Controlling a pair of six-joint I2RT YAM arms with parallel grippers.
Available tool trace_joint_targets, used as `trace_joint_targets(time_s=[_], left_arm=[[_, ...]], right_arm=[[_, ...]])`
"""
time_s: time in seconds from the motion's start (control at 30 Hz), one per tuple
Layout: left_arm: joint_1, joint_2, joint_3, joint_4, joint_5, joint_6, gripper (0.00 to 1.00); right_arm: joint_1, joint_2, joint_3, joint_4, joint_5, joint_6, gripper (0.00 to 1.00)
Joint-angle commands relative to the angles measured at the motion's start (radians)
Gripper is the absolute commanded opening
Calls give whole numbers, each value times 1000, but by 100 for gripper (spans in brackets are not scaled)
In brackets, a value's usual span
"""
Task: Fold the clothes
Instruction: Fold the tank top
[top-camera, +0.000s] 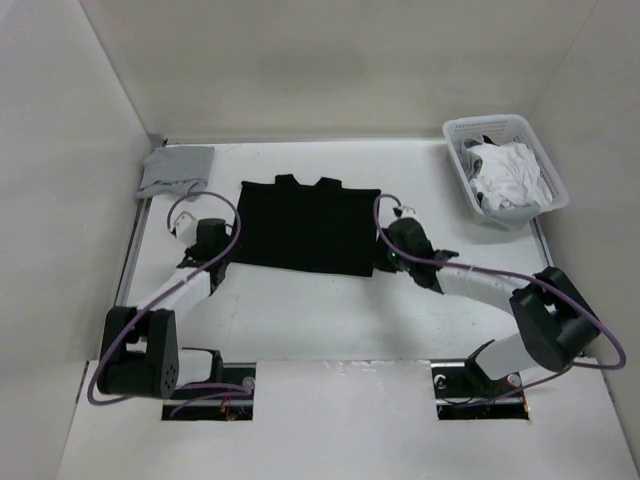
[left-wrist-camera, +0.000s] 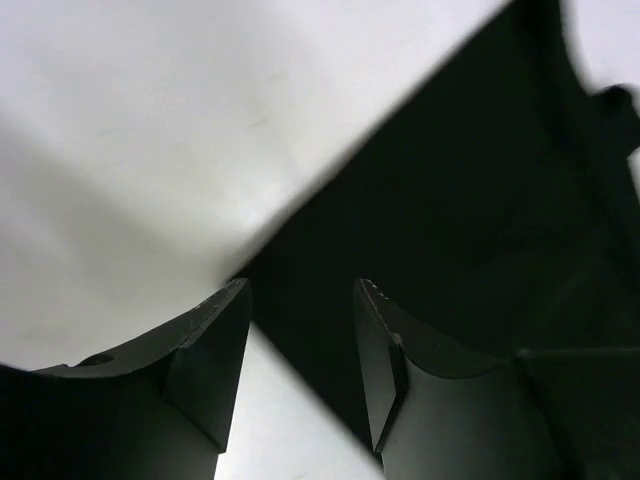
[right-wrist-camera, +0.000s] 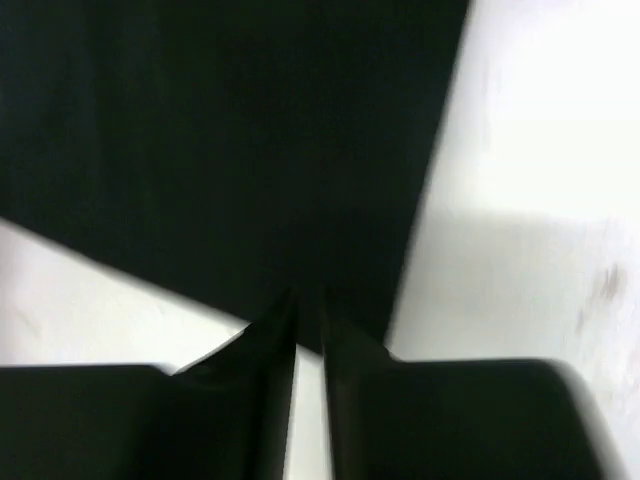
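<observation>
The black garment (top-camera: 305, 228) lies flat in the middle of the table, small tabs on its far edge. A light-grey garment (top-camera: 178, 168) sits folded at the far left corner. My left gripper (top-camera: 226, 246) hovers at the black garment's near left corner. In the left wrist view it (left-wrist-camera: 302, 290) is open over the cloth's (left-wrist-camera: 450, 200) edge, gripping nothing. My right gripper (top-camera: 386, 252) is at the near right corner. In the right wrist view it (right-wrist-camera: 307, 295) shows a narrow slit with white table between the jaws, above the cloth's (right-wrist-camera: 220, 150) corner.
A white lattice basket (top-camera: 500, 124) stands at the far right with white laundry (top-camera: 512, 176) in it. White walls close in the table on the left, back and right. Purple cables loop off both arms.
</observation>
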Motion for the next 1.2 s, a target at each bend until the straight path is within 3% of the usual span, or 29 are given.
trace_joint_targets(time_s=[0.0, 0.1, 0.17, 0.33, 0.5, 0.73, 0.9, 0.97, 1.07, 1.17], left_arm=[[46, -117, -78, -55, 3, 10, 44], [81, -120, -124, -46, 37, -2, 44], [104, -91, -149, 10, 67, -14, 45], [155, 9, -174, 148, 185, -25, 44], [167, 31, -190, 202, 198, -31, 41], [153, 69, -186, 221, 244, -33, 24], [156, 103, -190, 237, 278, -36, 9], [158, 103, -190, 239, 284, -37, 4], [158, 71, -197, 231, 270, -40, 0], [161, -4, -212, 225, 261, -40, 0]], right_arm=[[25, -98, -119, 78, 67, 67, 30], [48, -104, -166, 96, 65, 87, 45], [50, -73, -176, 99, 65, 101, 48], [27, -26, -184, 159, -3, 128, 46], [30, -17, -196, 157, -20, 142, 46], [22, 20, -221, 228, -46, 171, 45], [19, 51, -224, 251, -67, 188, 35], [21, 39, -229, 249, -55, 196, 26], [21, 34, -235, 257, -40, 197, 6], [21, -7, -244, 260, -9, 194, 1]])
